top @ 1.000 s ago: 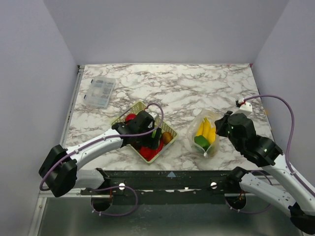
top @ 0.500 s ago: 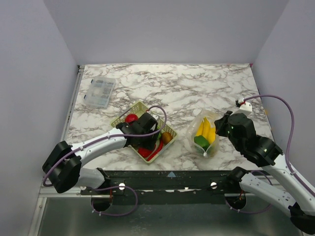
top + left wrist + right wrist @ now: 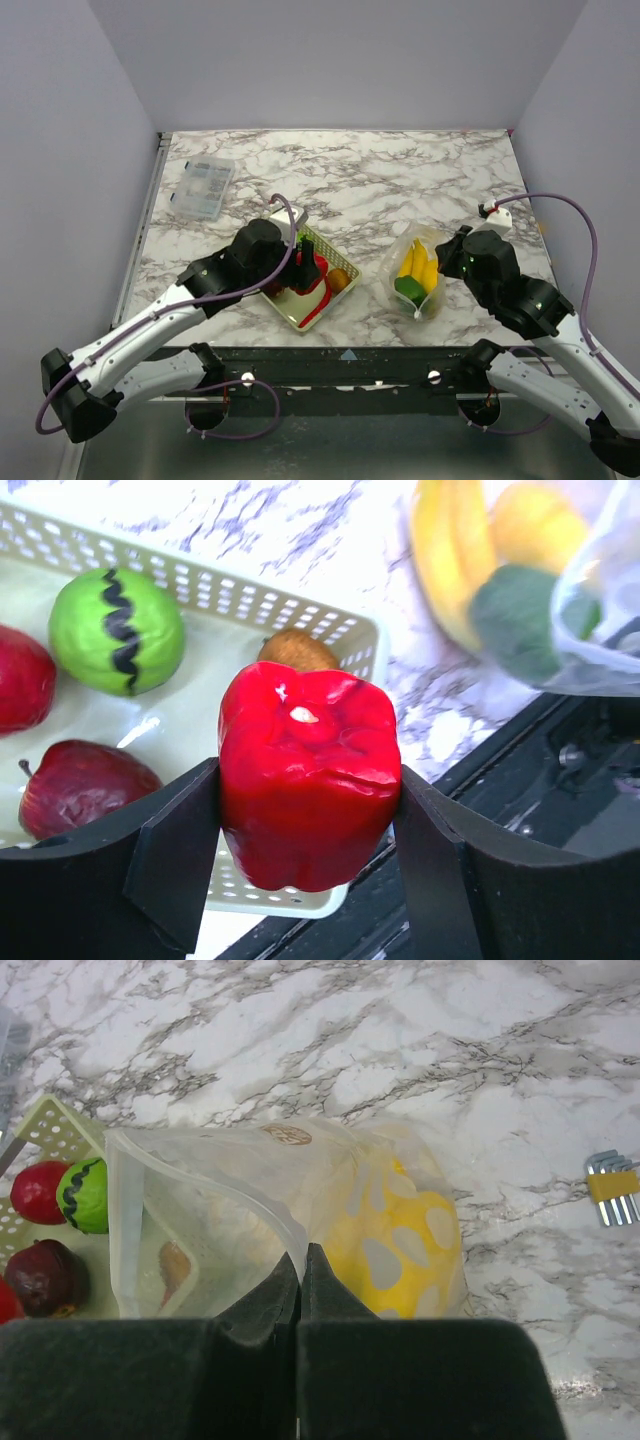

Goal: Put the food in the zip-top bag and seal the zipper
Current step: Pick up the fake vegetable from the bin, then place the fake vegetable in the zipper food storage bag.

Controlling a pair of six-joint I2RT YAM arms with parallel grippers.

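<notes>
Red pepper [image 3: 308, 765] sits clamped in left end effector [image 3: 308, 845] (right end effector [image 3: 300, 1278] pinches bag [image 3: 205, 1210]).

Bright, even light falls from above, leaving only soft, faint shadows on the table [image 3: 400, 170]. A small white glare spot sits on the red pepper [image 3: 305, 770]; behind it the bag [image 3: 600, 600] is blurred.
</notes>
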